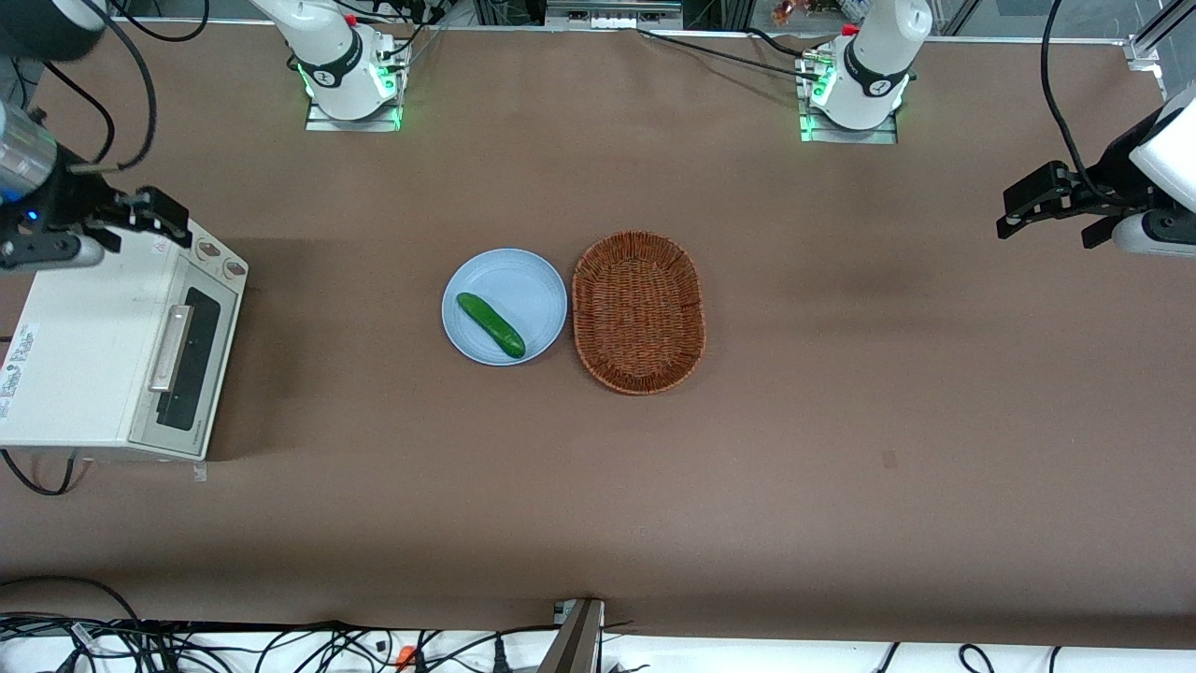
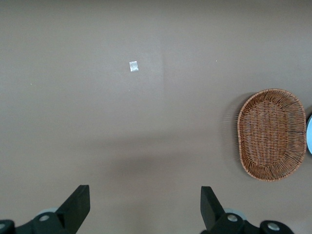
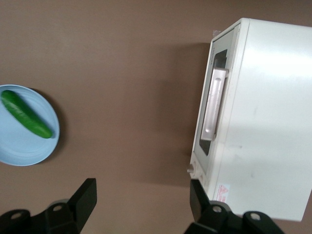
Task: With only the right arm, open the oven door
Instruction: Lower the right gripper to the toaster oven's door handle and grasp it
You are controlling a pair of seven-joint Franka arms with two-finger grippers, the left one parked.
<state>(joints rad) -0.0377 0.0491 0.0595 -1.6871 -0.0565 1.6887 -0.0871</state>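
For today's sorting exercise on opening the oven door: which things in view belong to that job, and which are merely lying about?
Belongs to the job:
oven door, shut
its bar handle
right arm's gripper, fingers open, above the oven's knob end

Just lying about:
blue plate
cucumber on it
wicker basket beside the plate

Woven wicker basket [image 1: 638, 312], matt tabletop [image 1: 841, 421]

Your front view looks steeply down over the whole table [image 1: 598, 486], while the right wrist view hangs closer above the oven door [image 3: 213, 105], both sharing the blue plate [image 1: 523, 280] and cucumber [image 3: 25, 114].
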